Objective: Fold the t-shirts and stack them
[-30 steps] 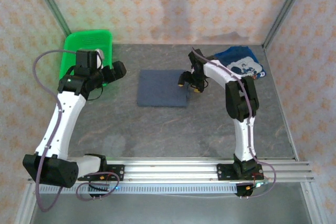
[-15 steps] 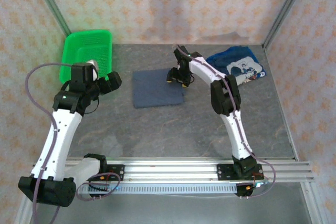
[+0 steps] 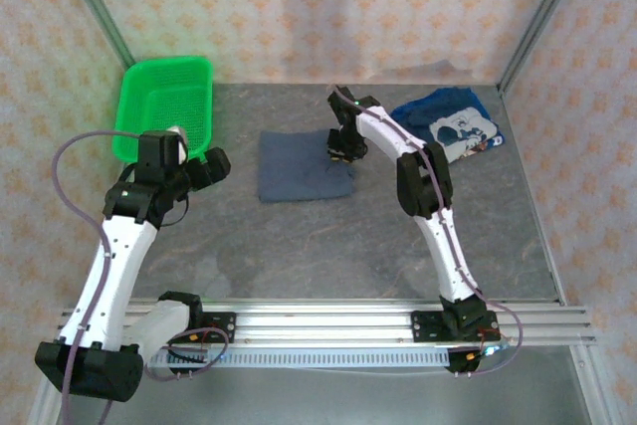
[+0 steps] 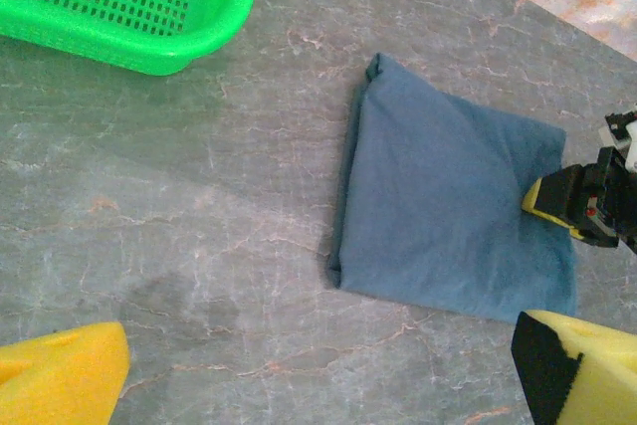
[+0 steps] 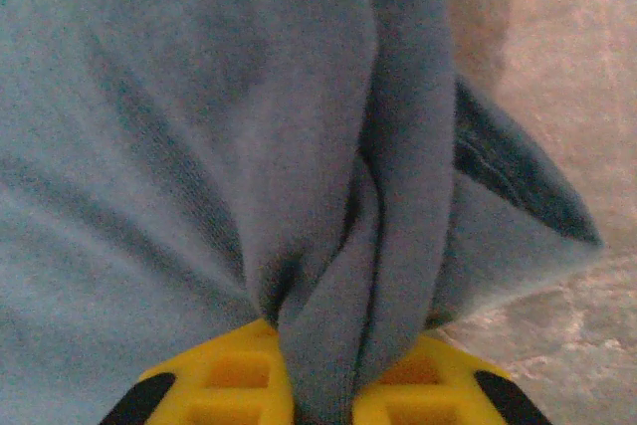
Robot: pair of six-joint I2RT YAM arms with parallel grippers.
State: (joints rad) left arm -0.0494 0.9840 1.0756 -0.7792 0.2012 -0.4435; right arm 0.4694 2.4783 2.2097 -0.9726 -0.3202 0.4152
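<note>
Grey stone-patterned table (image 3: 299, 246), walled with patterned panels, is found carrying both garments. The slate-blue t-shirt (image 3: 304, 166) lies folded into a flat rectangle at about 12 o'clock from the table's middle. The right claw (image 3: 341, 151) is set on its 2 o'clock edge, and in the right wrist view a bunched ridge of that cloth (image 5: 338, 246) is seen pinched between the yellow pads (image 5: 229, 375); the grip is judged to be taken so that the fold can be shifted or tidied. The left claw (image 3: 204, 168) is held wide apart and empty at 9 o'clock of the shirt, clear of the cloth, presumably kept ready to assist. The printed t-shirt (image 3: 453, 126) is left loosely folded at 2 o'clock on the table, and the green basket (image 3: 164, 97) is parked at 10 o'clock, out of the working area. How many layers are caught cannot be made out, since the pads are cut off by the frame's lower edge. The left claw's fingers (image 4: 60, 380) are likewise cropped at the left wrist view's bottom corners. Part of the printed t-shirt is masked by the right arm.
</note>
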